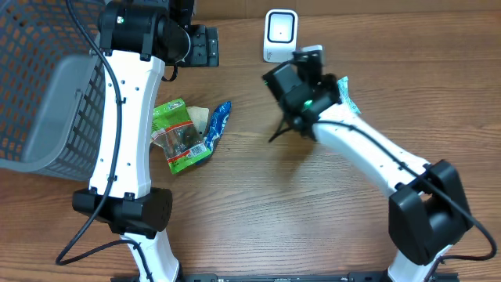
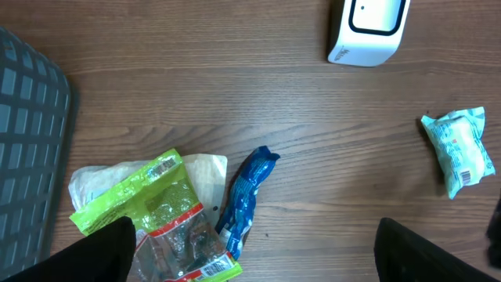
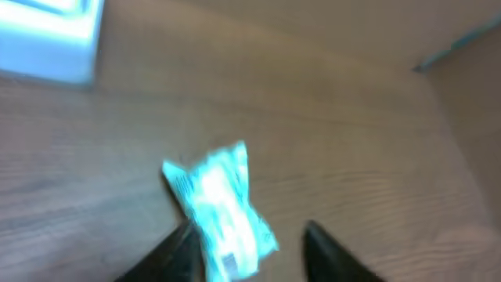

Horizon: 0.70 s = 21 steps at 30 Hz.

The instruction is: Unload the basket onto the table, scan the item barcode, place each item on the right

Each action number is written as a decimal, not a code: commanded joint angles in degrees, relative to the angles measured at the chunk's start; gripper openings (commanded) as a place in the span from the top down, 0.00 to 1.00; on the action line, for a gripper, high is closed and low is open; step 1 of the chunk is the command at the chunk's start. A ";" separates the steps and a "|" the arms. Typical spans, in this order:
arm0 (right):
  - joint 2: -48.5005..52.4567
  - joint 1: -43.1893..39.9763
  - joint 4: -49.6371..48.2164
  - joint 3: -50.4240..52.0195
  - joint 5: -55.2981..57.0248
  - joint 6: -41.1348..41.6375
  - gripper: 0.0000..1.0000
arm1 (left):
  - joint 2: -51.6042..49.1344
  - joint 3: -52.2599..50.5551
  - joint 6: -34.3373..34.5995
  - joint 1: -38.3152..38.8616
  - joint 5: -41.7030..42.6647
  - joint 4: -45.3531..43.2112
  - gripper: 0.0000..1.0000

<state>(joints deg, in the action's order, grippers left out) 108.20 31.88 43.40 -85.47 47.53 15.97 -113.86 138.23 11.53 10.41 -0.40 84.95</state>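
a wooden table (image 1: 258, 211) seen from above, with a small white scanner (image 1: 280, 33) standing at its far edge. the item to be scanned, a teal packet (image 2: 460, 150), lies flat on the wood just right of the scanner and a little nearer the robot. in the left wrist view nothing touches it.

the right gripper (image 3: 250, 239) hangs over the packet, close beside the scanner. its two dark fingers stand apart, with the packet's end showing between them. that view is blurred, but the packet rests on the table rather than in a grip.

the left gripper (image 2: 254, 231) is to the left of the scanner, its jaws spread wide and holding nothing.

well left of the scanner and nearer the robot lies a small heap. it holds a green packet (image 2: 149, 200), a blue packet (image 2: 246, 196) just beside it, and a pale packet (image 2: 205, 174) partly under the green one. farther left of the scanner sits a grey mesh basket (image 1: 55, 110).
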 commanded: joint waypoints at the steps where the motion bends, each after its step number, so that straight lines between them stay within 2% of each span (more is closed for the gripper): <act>1: -0.94 -10.64 3.52 -3.69 -22.18 1.07 0.41 | -0.15 -0.20 -1.25 0.11 0.39 0.15 0.10; 3: -0.94 -17.84 3.63 -4.02 -40.17 -3.17 0.31 | -0.15 -0.20 -1.25 0.11 0.39 0.02 0.09; 4: -0.59 -25.07 3.23 -4.00 -56.61 -6.45 0.26 | -0.15 -0.20 -1.25 0.11 0.39 -0.13 0.09; 8: 2.93 -37.16 1.57 -4.00 -79.45 -13.18 0.17 | -0.15 -0.20 -1.22 0.13 0.42 -0.13 0.09; 13: 10.71 -43.21 -0.79 -4.00 -91.73 -21.46 0.14 | -0.15 -0.20 -1.25 0.11 0.42 -0.31 0.07; 17: 15.61 -43.74 -4.07 -4.00 -97.09 -26.27 0.12 | -0.15 -0.20 -1.20 0.11 0.46 -0.09 0.05; 21: 18.86 -42.73 -8.76 -4.00 -100.94 -26.91 0.11 | -0.15 -0.20 -1.22 0.13 0.46 0.35 0.05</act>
<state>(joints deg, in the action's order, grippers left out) 126.08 -11.86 37.34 -88.60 -45.10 -7.57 -113.86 138.23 11.40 10.41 -0.40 85.01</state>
